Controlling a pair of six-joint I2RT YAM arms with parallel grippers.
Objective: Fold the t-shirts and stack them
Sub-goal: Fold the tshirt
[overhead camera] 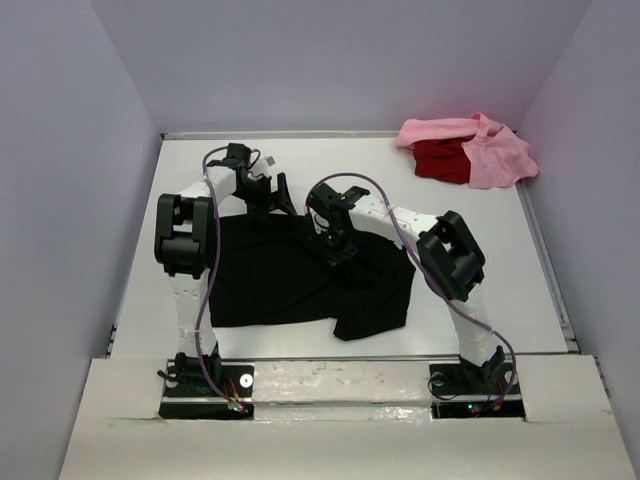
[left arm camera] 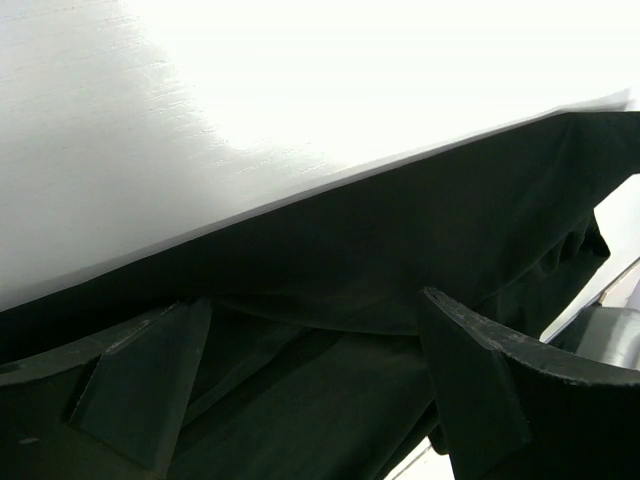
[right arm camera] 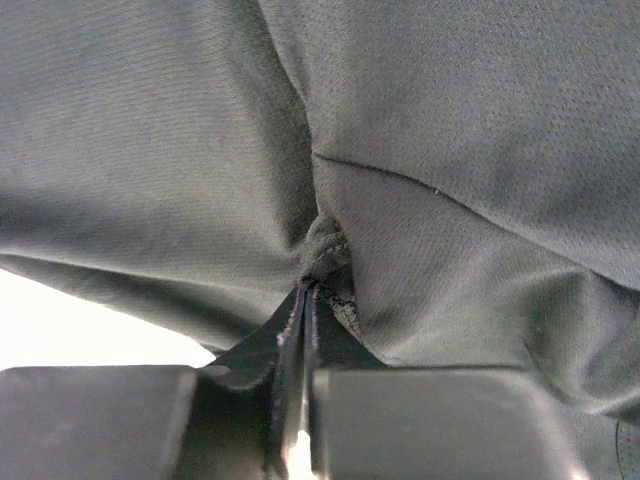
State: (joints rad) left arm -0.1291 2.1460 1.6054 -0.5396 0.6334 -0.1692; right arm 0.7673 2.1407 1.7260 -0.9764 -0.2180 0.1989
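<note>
black t-shirt [overhead camera: 290, 280] lies spread and rumpled on the white table [overhead camera: 490, 290], close to the arm bases, with its right part bunched up. the right gripper [right arm camera: 300, 400] is clamped tight on a pinch of the black fabric near the shirt's far middle, a seam fold caught between its pads. the left gripper [left arm camera: 310, 390] stands wide apart just over the shirt's far edge, holding nothing. the pink t-shirt [overhead camera: 495, 155] and red t-shirt [overhead camera: 440, 162] lie crumpled together in the far right corner, well apart from the black one
</note>
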